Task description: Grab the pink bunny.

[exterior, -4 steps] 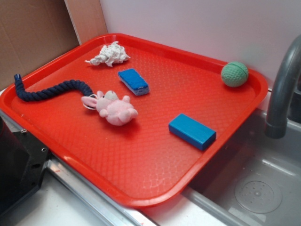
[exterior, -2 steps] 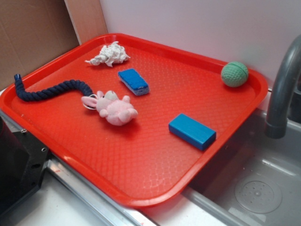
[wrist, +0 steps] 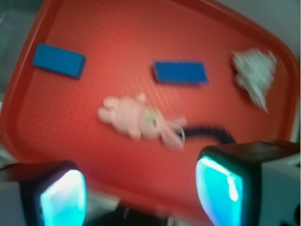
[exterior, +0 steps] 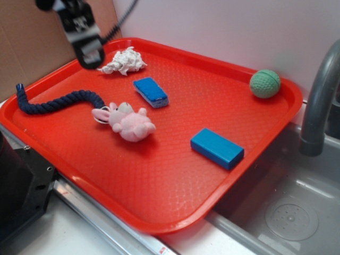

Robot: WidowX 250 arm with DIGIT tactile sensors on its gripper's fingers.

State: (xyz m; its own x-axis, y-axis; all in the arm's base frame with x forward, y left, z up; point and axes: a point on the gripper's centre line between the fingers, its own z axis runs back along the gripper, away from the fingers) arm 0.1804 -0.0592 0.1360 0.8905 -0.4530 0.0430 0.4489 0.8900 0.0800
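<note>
End effector point(exterior: 91, 57) at far left of the exterior view, hanging above the tray's point(exterior: 159, 223) far-left rim, near the white cloth wad point(exterior: 124, 61); apart from every item. In the wrist view its two fingers point(wrist: 59, 195) sit wide apart at the frame's bottom corners, nothing between them; view blurred.

Pink bunny point(exterior: 126, 121) lies on its side on the red tray, left of centre, ears toward the left. Its ear end touches or nearly touches the end of the dark blue rope point(exterior: 56, 102), which trails off to the tray's left edge. In the wrist view the bunny point(wrist: 138, 118) lies between and beyond the fingers.

Blue sponge-like block point(exterior: 151, 92) just beyond the bunny, on the far side. Smooth blue block point(exterior: 217, 148) to the right, well apart. Green ball point(exterior: 265, 84) in the far right corner. Grey faucet point(exterior: 319, 101) and sink point(exterior: 287, 212) right of the tray.
</note>
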